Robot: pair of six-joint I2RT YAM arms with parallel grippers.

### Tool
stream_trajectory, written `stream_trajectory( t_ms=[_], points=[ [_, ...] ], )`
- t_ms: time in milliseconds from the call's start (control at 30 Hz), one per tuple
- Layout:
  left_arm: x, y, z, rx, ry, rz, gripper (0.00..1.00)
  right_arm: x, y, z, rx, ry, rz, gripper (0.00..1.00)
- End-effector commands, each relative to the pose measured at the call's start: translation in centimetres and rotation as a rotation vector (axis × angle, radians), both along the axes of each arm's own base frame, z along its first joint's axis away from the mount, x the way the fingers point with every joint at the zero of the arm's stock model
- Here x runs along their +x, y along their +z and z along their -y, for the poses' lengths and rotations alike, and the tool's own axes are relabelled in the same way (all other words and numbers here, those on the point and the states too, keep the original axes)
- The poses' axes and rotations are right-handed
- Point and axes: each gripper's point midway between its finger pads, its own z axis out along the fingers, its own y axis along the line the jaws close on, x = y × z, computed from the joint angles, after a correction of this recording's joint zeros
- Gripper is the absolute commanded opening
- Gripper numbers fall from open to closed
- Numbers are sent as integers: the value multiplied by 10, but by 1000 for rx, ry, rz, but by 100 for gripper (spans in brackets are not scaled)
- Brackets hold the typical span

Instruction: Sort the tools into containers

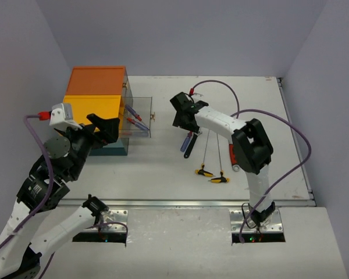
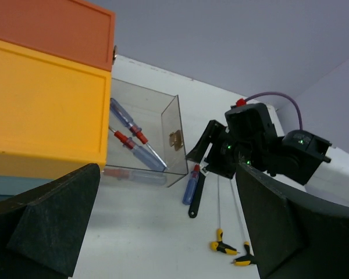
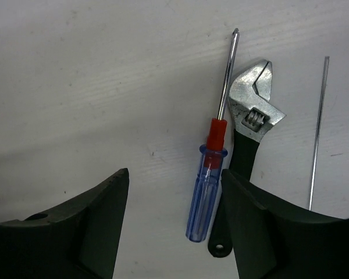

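The containers are a teal box unit (image 1: 113,150) with an orange top (image 1: 96,81) and a yellow top (image 1: 93,107). Its clear drawer (image 1: 141,110) is pulled out and holds several blue-and-red screwdrivers (image 2: 128,119). My left gripper (image 1: 104,129) is open and empty beside the yellow top. My right gripper (image 1: 183,119) is open above the table. A blue-handled screwdriver (image 3: 206,197) lies between its fingers, close to the right one. An adjustable wrench (image 3: 253,110) lies right beside it. Two yellow T-handle hex keys (image 1: 205,171) (image 1: 219,179) lie nearer the arms.
A brass latch (image 2: 175,139) sits on the drawer front. A long hex key shaft (image 3: 318,133) runs just right of the wrench. The table's near edge is a metal strip (image 1: 180,203). Grey walls close in the back and sides.
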Motion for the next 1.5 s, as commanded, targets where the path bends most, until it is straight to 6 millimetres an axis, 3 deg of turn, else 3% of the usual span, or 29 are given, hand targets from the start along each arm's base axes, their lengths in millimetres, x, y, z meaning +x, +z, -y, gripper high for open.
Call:
stream_trajectory(
  t_ms=[0, 433, 700, 767, 833, 900, 1033, 1167, 1233, 1367, 1467],
  points=[
    [-8, -38, -13, 151, 10, -103, 100, 4, 0, 7, -51, -176, 0, 65],
    [-2, -87, -11, 171, 21, -145, 100, -8, -45, 2, -51, -147, -59, 52],
    [2, -99, -8, 172, 20, -167, 100, -13, -52, 1, -42, -143, -73, 38],
    [2, -101, -7, 169, 22, -169, 100, -15, -49, 1, -41, -140, -76, 32],
    [2, -101, -8, 167, 22, -168, 100, -16, -46, 2, -44, -140, -75, 17],
    [-1, -97, -13, 153, 47, -153, 100, -17, -28, 3, -34, -129, -46, 5],
    [-10, -82, -29, 93, 106, -84, 100, -14, 18, -1, -60, -14, 77, 1],
    [-18, -78, -38, 50, 131, -39, 100, -3, 88, -12, -50, 142, 253, 0],
    [-20, -78, -39, 39, 135, -33, 100, 2, 126, -30, -62, 351, 357, 0],
    [-19, -80, -39, 39, 136, -38, 100, -2, 217, -90, -7, 710, 631, 0],
    [-16, -84, -36, 54, 131, -59, 100, -12, 260, -129, -52, 923, 791, 0]
  ],
)
